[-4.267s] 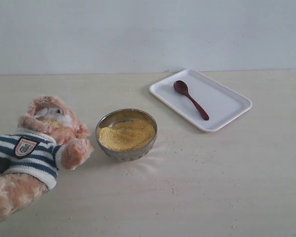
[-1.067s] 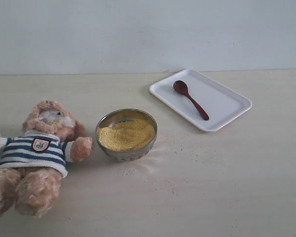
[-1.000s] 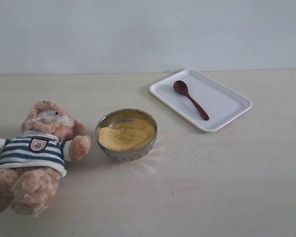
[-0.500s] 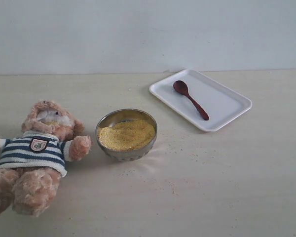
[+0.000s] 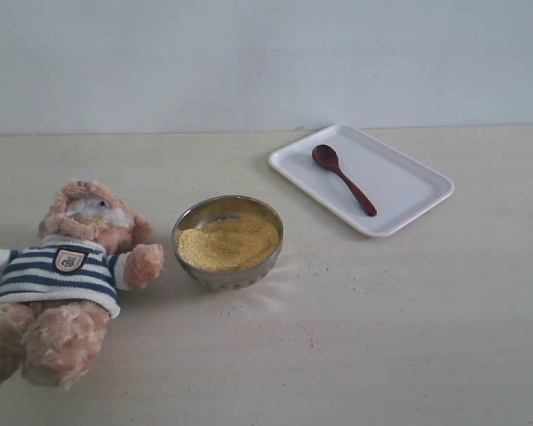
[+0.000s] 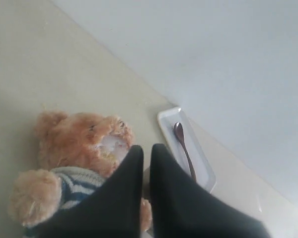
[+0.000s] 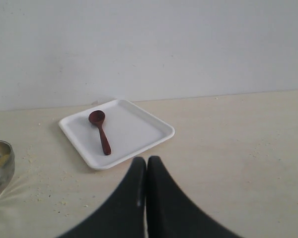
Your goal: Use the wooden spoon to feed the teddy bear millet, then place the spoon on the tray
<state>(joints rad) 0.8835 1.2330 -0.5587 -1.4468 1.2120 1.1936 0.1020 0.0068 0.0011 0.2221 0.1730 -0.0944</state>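
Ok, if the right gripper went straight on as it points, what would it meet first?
Probably the tray, at its nearest rim, with the wooden spoon off to one side. How high the right gripper sits is unclear.

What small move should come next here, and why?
Probably none, just keep the right gripper still: it is shut and empty, the spoon lies free on the tray, and the job looks done.
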